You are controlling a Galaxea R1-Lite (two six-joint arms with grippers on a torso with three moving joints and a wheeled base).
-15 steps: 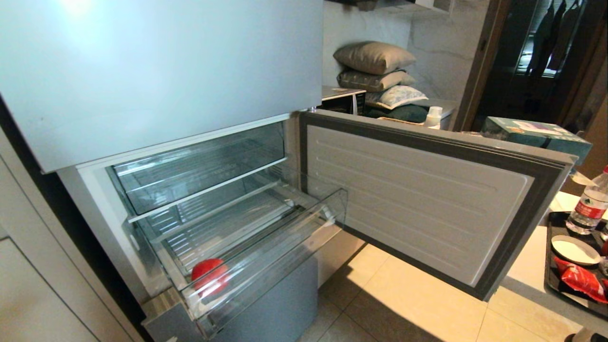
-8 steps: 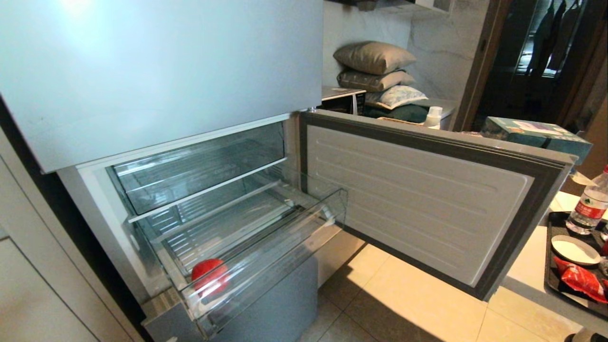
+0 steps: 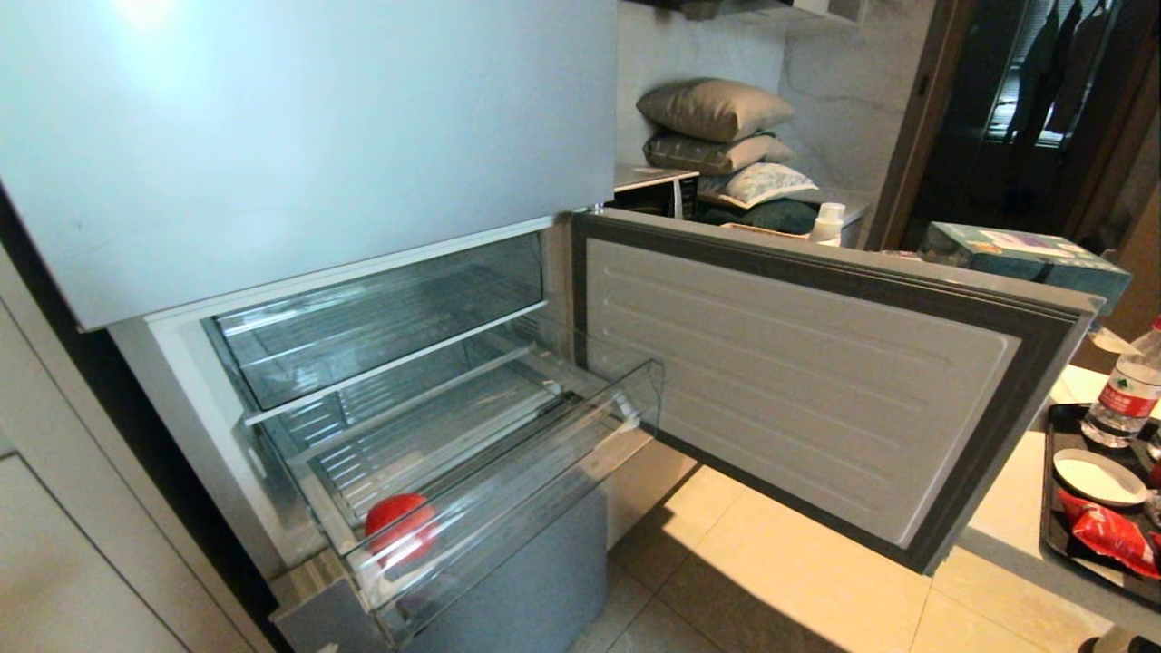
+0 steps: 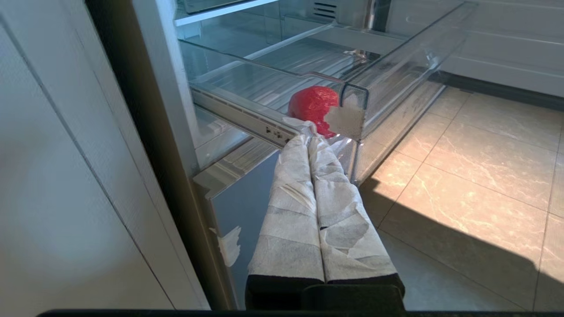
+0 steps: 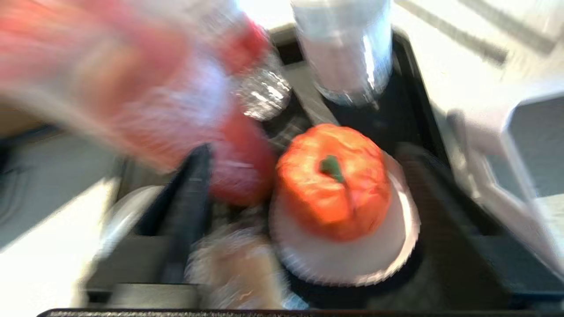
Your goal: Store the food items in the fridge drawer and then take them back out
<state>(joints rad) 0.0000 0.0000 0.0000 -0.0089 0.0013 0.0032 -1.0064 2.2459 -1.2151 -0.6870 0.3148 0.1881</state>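
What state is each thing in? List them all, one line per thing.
Fridge door: swung open.
Fridge drawer: pulled out.
Upper drawer: pushed in.
Red ball: lying in the fridge drawer.
Red packet: lying on the black tray.
Water bottle: upright.
Left gripper: shut, empty, by the fridge drawer's corner.
Right gripper: open over the orange fruit.

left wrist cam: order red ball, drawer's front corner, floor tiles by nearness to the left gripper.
1. red ball and drawer's front corner: both just past the left gripper; too close to call.
2. floor tiles: off to the side, beyond the drawer.
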